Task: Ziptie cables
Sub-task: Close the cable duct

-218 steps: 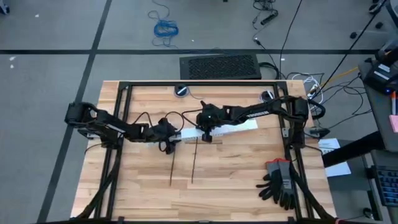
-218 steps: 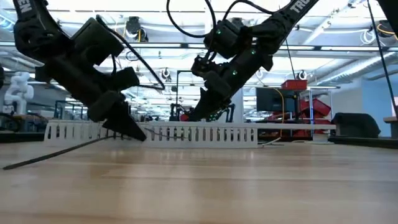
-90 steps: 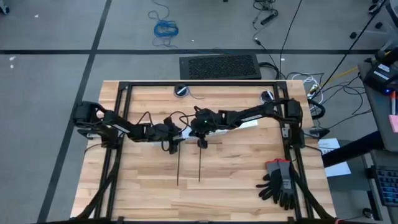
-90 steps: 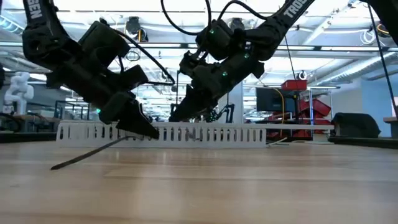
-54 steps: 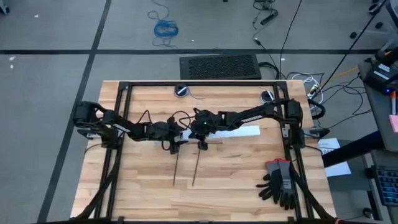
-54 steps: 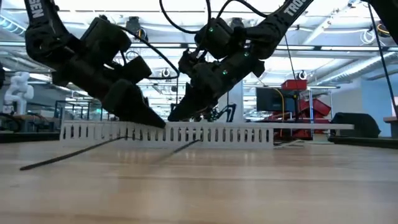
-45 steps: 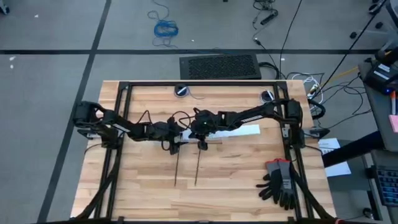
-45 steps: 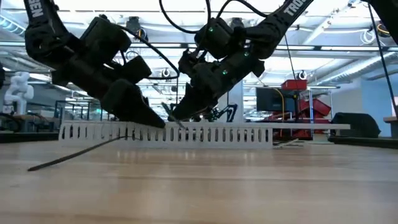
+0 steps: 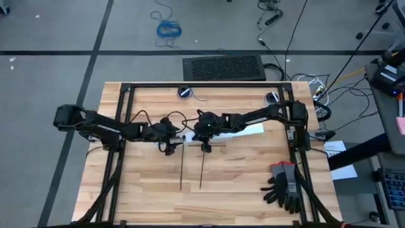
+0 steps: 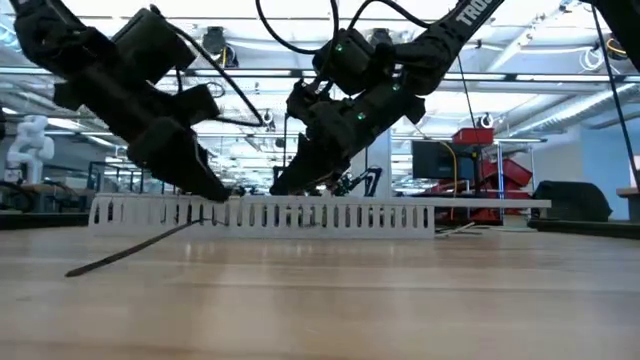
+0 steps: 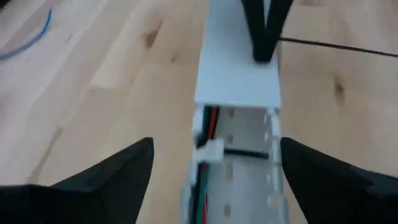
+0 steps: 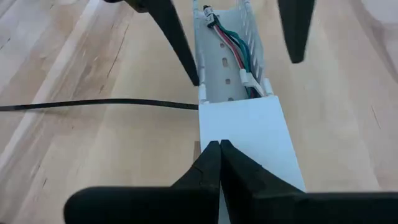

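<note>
A white slotted duct (image 9: 221, 134) lies across the table's middle, and a white cover (image 12: 245, 140) closes most of it. In its uncovered left end lie the cables (image 12: 235, 55), thin red, green and grey wires with a pale plug (image 11: 210, 149). Two dark zipties (image 9: 181, 168) (image 9: 202, 168) run from the duct's near wall toward the near edge. My left gripper (image 11: 216, 146) is open, one finger on each side of the duct's uncovered end. My right gripper (image 12: 219, 144) is shut over the cover's left end. My right gripper presses its shut fingertips (image 11: 264, 53) down on the top of the white cover, close to the cover's left end (image 12: 239, 112). The fingers slant down from the table's right side. The duct lies flat on the table.
Black gloves (image 9: 285, 187) lie at the near right corner. A black frame (image 9: 123, 120) rims the table top, and two round fittings (image 9: 185, 92) (image 9: 272, 97) sit at the far edge. Bare wood lies between the zipties and the near edge.
My left gripper has drawn back a little toward the table's left edge, along the duct. The zipties' near ends have swung slightly left and back again. My right gripper has stayed on the cover.
</note>
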